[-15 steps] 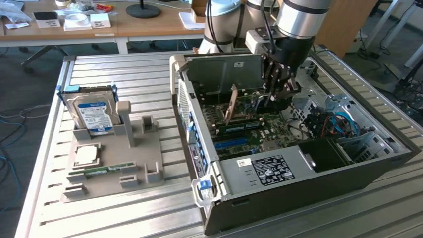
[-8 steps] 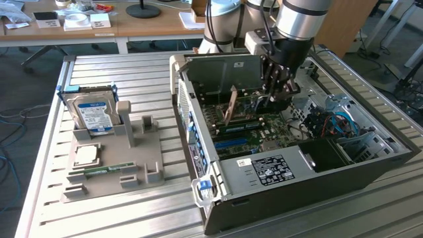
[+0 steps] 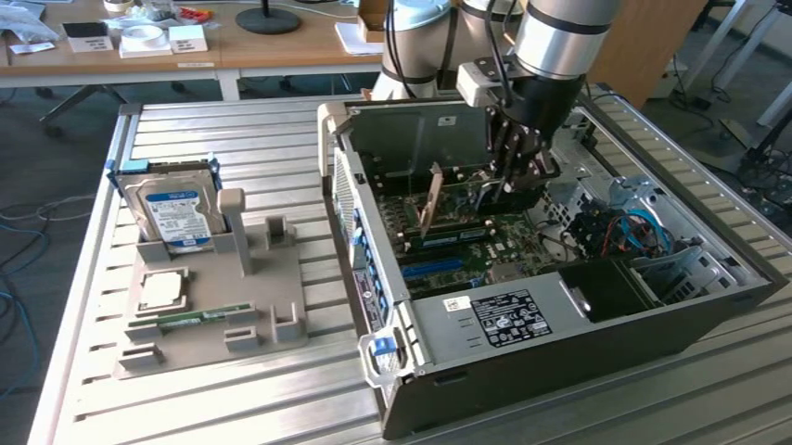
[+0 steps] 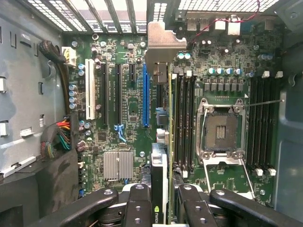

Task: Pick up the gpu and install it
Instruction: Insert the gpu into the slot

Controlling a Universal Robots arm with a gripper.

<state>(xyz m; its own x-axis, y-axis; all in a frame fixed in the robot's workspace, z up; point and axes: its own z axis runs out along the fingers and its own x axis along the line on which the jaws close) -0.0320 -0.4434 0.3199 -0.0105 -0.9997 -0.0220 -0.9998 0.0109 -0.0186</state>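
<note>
The arm [image 3: 563, 37] reaches down into the open case [image 3: 594, 357], which lies on its side on the slatted worktop [image 3: 185, 139]. The gripper [image 3: 520, 176] is deep inside, over the motherboard [image 4: 130, 142].

In the wrist view the gripper is clamped on the gpu [image 4: 160, 175], a black finger [image 4: 137, 205] pressed against each face of the card. The gpu is seen edge-on above the board. Its silvery bracket [image 4: 163, 40] is at the far end, by the vented back wall of the case. The card runs parallel to the long blue slot [image 4: 146, 94] and appears between that slot and the black memory slots [image 4: 182, 123]. Whether its lower edge has entered a slot cannot be told.

In the exterior view, a grey holder [image 3: 266, 306] sits on the worktop at 9 o'clock from the case. At the holder's 11 o'clock corner a hard drive [image 3: 177, 209] with a blue label stands upright. A green memory stick [image 3: 198, 318] stands on its long edge in the front half of the holder.
</note>
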